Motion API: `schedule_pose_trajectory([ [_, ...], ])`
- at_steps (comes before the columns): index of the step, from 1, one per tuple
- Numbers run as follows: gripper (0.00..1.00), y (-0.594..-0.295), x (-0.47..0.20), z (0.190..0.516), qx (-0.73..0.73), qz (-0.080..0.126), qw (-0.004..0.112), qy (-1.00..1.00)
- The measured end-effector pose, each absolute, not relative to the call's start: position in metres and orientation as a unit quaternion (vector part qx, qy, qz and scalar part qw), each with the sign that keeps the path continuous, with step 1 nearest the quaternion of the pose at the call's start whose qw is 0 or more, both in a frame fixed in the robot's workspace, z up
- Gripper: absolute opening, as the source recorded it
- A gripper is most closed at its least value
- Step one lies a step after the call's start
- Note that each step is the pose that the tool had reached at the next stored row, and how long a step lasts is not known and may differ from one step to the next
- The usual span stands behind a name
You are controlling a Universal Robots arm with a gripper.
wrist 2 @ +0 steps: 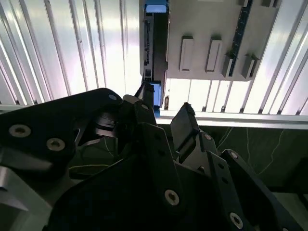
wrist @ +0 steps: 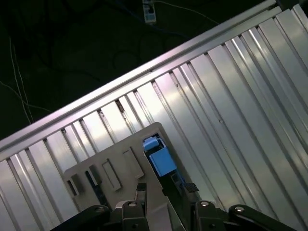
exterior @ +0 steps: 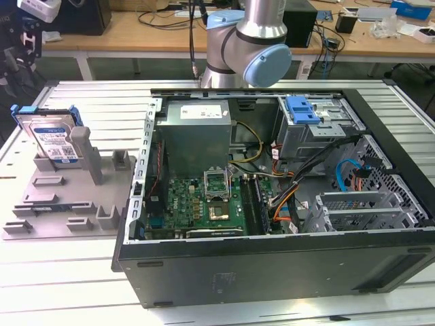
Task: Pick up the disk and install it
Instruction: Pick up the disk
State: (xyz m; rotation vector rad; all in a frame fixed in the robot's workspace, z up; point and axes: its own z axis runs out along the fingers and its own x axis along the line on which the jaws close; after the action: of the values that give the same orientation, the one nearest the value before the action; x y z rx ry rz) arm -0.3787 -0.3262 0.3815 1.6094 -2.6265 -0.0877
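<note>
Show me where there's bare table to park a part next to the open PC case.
Free: ribbed aluminium table on the camera side of the grey plastic fixture tray, at the exterior view's left; also the strip behind that tray. Crowded: the tray itself, holding the blue-framed silver disk, and the open black computer case, full of boards and cables.

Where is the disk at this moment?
In the exterior view, the disk stands tilted at the exterior view's left, on the grey holder tray beside its upright post, apart from the open computer case.
</note>
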Motion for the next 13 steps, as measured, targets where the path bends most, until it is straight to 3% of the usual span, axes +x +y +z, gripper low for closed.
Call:
schedule_pose_trajectory([
  [9, 0.42, -0.3259, -0.379, 0.3814, 0.545, -0.027, 0.031, -0.837],
  [13, 0.42, -0.3258, -0.3789, 0.3813, 0.571, -0.021, 0.025, -0.82],
])
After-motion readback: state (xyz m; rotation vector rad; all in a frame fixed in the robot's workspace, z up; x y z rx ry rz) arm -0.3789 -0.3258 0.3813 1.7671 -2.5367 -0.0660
